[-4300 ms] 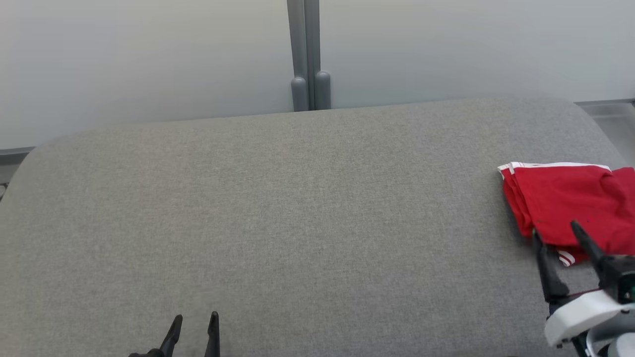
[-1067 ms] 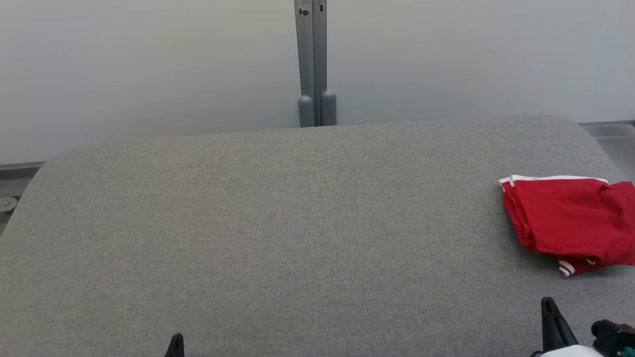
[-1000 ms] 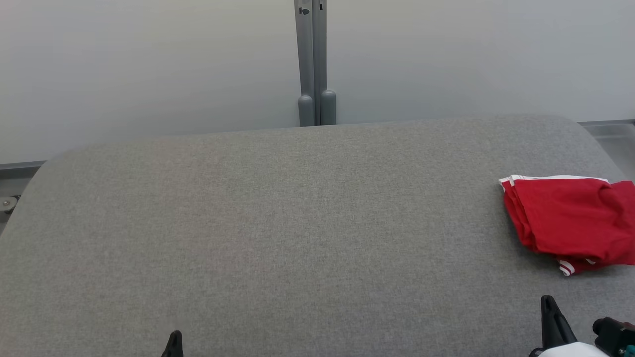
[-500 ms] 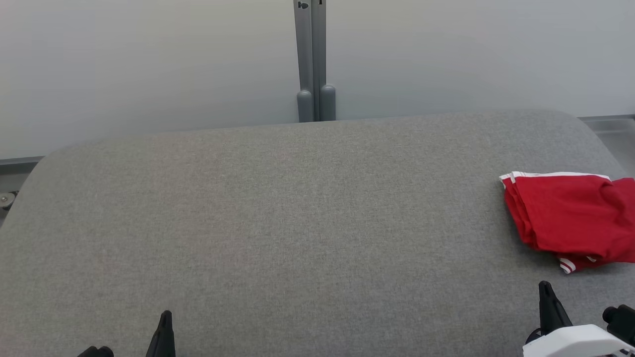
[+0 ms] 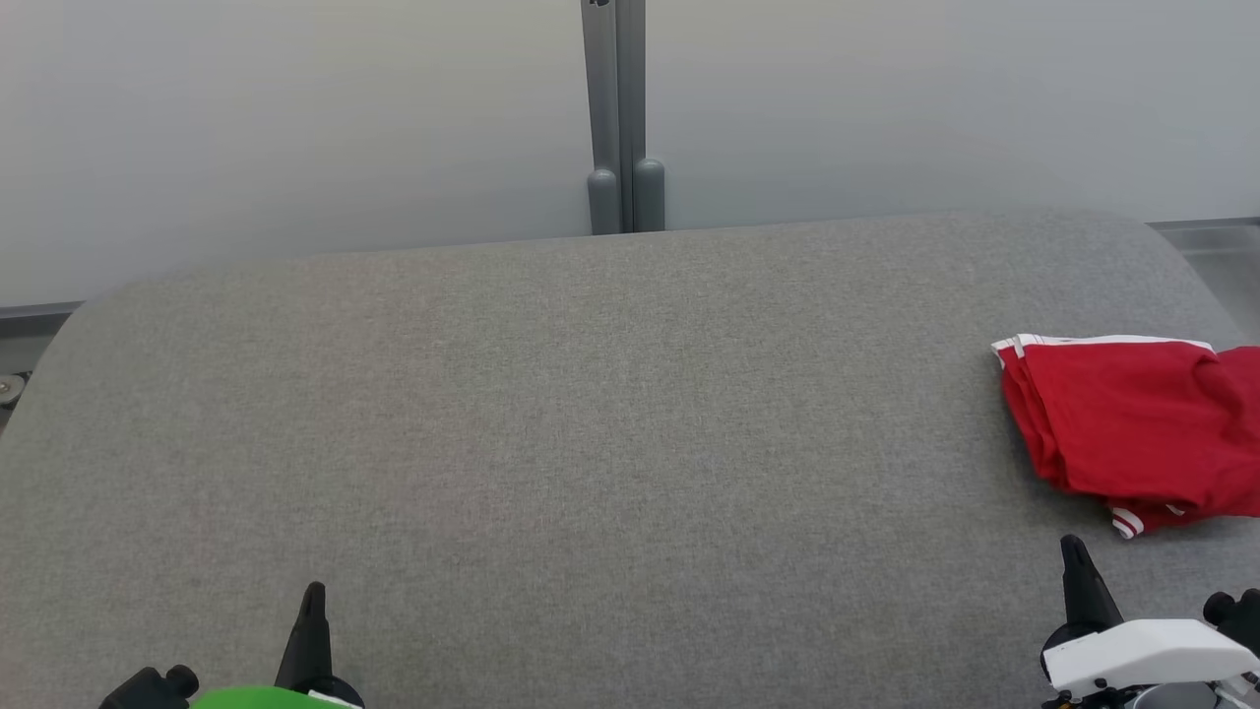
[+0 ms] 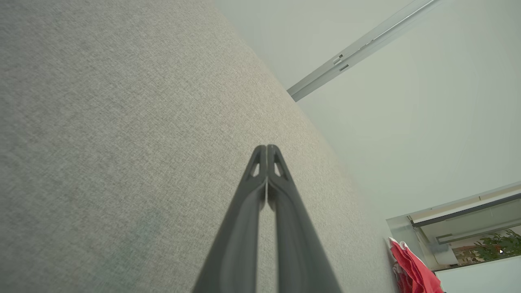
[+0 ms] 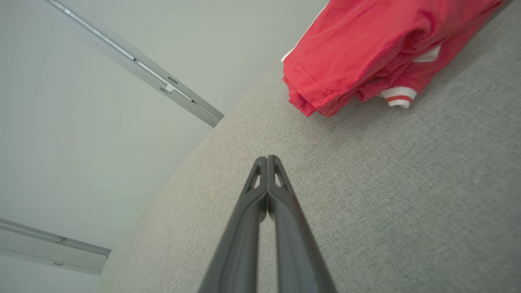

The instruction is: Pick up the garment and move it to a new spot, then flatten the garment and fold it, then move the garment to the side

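— Garment (image 5: pixel 1132 423) first: where is it lying, taking the grey post (image 5: pixel 617 118) as the mark?

— It is lying on the grey padded table (image 5: pixel 591 443), well off to the right of the post and nearer the robot. It is bunching into a layered red bundle. I am judging that the garment is sitting there because the folding is done and it is being set aside.

— And the grippers?

— The left gripper (image 5: pixel 313 596) is hanging to the left of the post, far out on the robot's side of it. The right gripper (image 5: pixel 1073 551) is hanging well to the right of the post, just short of the garment and not touching it. Both wrist views are showing each pair of fingers pressing tip to tip, with nothing between them. I am reading that as two arms parking rather than reaching.

— What are you failing to make out?

— The head view's edge is cutting off the side of the bundle farthest from the post. So I am not telling how far it runs or whether the fold is square. A white-striped cuff (image 7: pixel 397 97) is poking out from under the bundle's near edge, so I am guessing the layers are not lining up neatly. A green patch (image 5: pixel 256 697) beside the left gripper is showing too little to name.
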Motion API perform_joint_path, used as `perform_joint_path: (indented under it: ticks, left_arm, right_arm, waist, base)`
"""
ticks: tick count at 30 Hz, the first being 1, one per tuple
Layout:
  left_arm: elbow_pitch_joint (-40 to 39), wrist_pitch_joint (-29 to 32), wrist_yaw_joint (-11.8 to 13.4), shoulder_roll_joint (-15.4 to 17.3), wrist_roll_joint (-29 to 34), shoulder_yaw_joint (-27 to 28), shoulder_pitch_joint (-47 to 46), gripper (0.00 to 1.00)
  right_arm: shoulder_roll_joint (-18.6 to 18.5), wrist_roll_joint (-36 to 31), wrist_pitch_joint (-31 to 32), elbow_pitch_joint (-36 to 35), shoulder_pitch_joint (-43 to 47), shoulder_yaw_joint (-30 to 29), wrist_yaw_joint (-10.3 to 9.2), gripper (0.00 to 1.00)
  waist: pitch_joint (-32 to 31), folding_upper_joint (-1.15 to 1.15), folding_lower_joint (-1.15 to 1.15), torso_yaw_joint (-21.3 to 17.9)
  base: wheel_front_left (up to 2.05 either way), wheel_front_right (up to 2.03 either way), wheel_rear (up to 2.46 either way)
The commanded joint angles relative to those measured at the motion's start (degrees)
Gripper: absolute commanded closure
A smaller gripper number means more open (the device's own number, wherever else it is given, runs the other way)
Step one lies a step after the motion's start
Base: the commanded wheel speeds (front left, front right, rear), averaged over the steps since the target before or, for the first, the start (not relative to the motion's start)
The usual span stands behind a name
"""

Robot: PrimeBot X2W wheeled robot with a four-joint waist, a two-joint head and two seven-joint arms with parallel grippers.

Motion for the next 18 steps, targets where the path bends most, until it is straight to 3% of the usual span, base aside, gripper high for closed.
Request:
perform_joint_path:
  ticks: [1, 18]
  left_arm:
    - [-0.88, 0.29, -0.07, 0.52, -1.77, 0.41, -1.68, 1.00]
    - [-1.99, 3.03, -0.10, 0.53, -11.98, 1.76, -3.99, 1.00]
  right_arm:
    - [-0.46, 1.85, 0.42, -0.76, -1.51, 0.05, -0.02, 1.00]
    - [-0.59, 14.46, 3.34, -0.66, -3.89, 0.40, -0.02, 1.00]
  waist:
    - [0.07, 0.00, 0.00, -0.01]
    - [1.00, 0.00, 0.00, -0.11]
  base:
    - [0.00, 0.00, 0.00]
    - [0.00, 0.00, 0.00]
